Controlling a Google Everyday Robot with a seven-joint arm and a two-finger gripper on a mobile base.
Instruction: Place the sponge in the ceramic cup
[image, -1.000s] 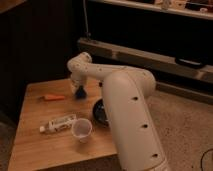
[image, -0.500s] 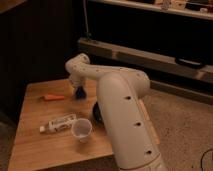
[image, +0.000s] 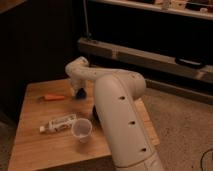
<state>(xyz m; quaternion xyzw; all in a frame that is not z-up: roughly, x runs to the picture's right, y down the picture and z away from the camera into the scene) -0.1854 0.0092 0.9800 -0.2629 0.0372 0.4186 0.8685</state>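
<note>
My white arm reaches over the wooden table (image: 35, 150), and the gripper (image: 78, 90) hangs down at the far middle of it. Right at the gripper's tip is the small dark-blue sponge (image: 81, 94), low over or on the tabletop; the gripper partly hides it, and I cannot tell whether it is held. The ceramic cup (image: 81, 131), pale and round, stands upright near the front of the table, well in front of the gripper.
A white tube (image: 58, 123) lies left of the cup. An orange tool (image: 52, 97) lies at the far left. A black bowl (image: 94, 113) is mostly hidden behind my arm's thick link (image: 122, 120). Dark shelving stands behind the table.
The arm's upper joint has shifted slightly to the left. The gripper stays at the sponge; cup, tube and orange tool have not moved.
</note>
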